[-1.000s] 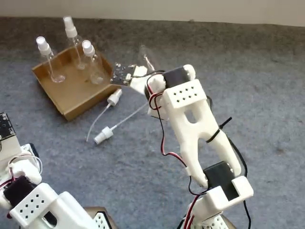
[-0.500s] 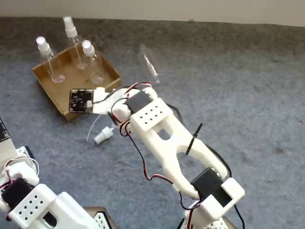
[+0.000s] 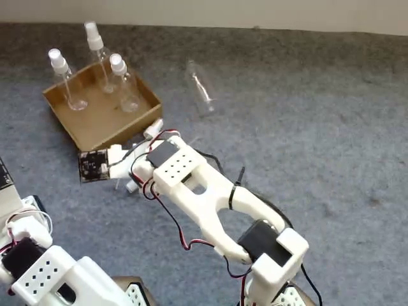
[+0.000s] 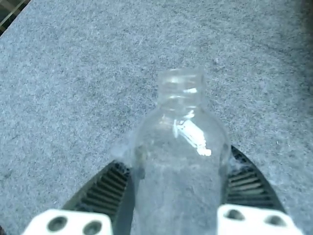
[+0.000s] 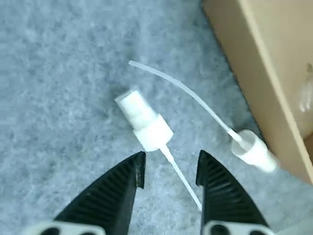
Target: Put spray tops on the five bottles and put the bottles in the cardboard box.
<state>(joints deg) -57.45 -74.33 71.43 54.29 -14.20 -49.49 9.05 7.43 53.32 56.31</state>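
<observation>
A clear bottle [image 4: 179,142] with a bare neck is upright in my left gripper [image 4: 181,178], whose fingers are shut on its body; that arm [image 3: 32,264] is at the table's near left corner. My right gripper [image 5: 171,164] is open low over the carpet, just short of a white spray top [image 5: 146,126] whose thin tube runs between the fingers. A second spray top [image 5: 252,148] lies beside the cardboard box [image 5: 264,63]. In the high view the box [image 3: 64,118] holds three upright bottles with spray tops [image 3: 118,80]. Another topless bottle [image 3: 201,89] lies on the carpet.
My right arm [image 3: 185,178] stretches across the middle toward the box's near wall, covering part of one spray top. Grey carpet lies open on the right side and behind the lying bottle.
My right arm has swung from near the lying bottle leftward and down to the spray tops in front of the box. The left arm holds still.
</observation>
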